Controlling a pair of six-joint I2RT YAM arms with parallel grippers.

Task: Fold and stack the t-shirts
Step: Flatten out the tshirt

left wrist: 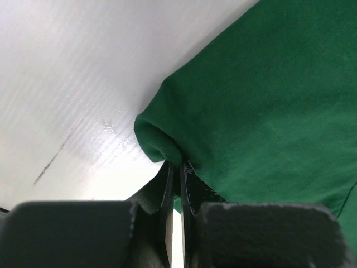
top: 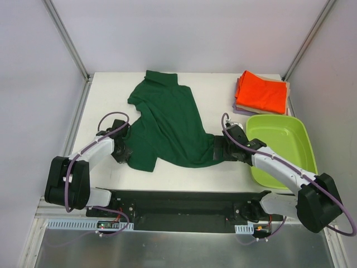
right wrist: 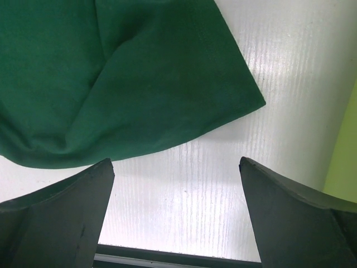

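dark green shirt [top: 167, 120] soft, rumpled, left of glossy lime bin [top: 279, 146] | left gripper [left wrist: 177, 167] clenched on its rolled edge | right gripper [right wrist: 175, 167] released, fingers wide | folded orange shirt [top: 262, 92] behind bin

You count four shirts: one green shirt [top: 170, 125], three folded shirts [top: 262, 92]. One bin [top: 279, 146]. Two arms: left arm [top: 95, 151], right arm [top: 281, 166].

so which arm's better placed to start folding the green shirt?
Left, probably: the left gripper is shut on an edge of the green shirt. The right gripper is open over the table, just short of the cloth.
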